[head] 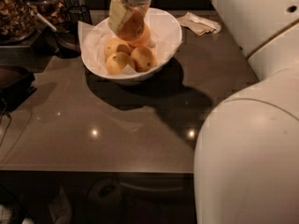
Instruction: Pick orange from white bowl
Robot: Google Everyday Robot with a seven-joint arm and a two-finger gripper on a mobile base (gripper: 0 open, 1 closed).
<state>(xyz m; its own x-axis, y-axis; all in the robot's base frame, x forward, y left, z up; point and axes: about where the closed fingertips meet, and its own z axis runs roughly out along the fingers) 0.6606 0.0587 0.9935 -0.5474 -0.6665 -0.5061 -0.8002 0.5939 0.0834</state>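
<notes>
Tool [129, 20] clasping orange [136, 32], above white bowl [171, 28] (paper-lined)

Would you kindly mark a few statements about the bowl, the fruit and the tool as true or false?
1. The tool is above the white bowl, closed on the orange. True.
2. The bowl lies tipped over on its side. False: it stands upright on the table.
3. Three smaller yellowish fruits lie in the bowl. True.
4. The orange rests on the table beside the bowl. False: it is in the tool, over the bowl.
</notes>
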